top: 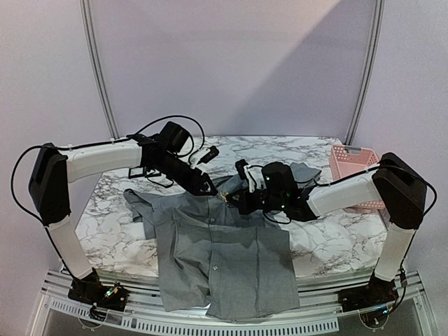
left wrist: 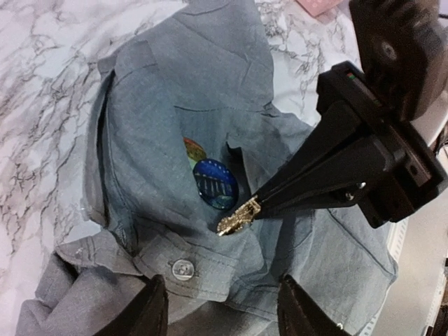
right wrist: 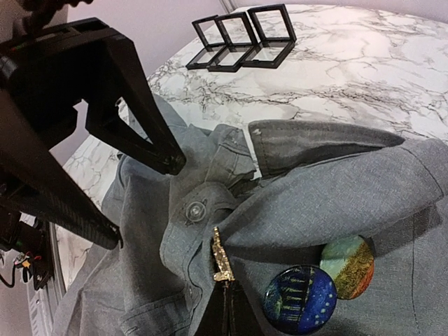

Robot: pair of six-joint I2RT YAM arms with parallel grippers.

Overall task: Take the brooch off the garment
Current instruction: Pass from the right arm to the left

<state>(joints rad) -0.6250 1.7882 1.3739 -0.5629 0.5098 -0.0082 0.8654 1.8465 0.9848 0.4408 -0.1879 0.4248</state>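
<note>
The grey garment [top: 224, 259] lies spread on the marble table, its hem hanging over the near edge. A small gold brooch [left wrist: 238, 215] sits at the collar placket [right wrist: 222, 255], close to a clear button [right wrist: 194, 208]. My right gripper [right wrist: 227, 283] is shut on the brooch's lower end, its two fingers pressed together [left wrist: 262, 204]. My left gripper [left wrist: 220, 311] hovers open over the placket just beside it, one finger on each side of the fabric fold [right wrist: 171, 162]. Two round badges, a blue one [right wrist: 301, 299] and a green-orange one [right wrist: 348, 266], sit on the shirt's chest.
A pink basket [top: 353, 164] stands at the table's back right. A row of black square frames [right wrist: 241, 35] lies on the marble at the back left. Both arms meet over the shirt's collar [top: 220, 192], close together.
</note>
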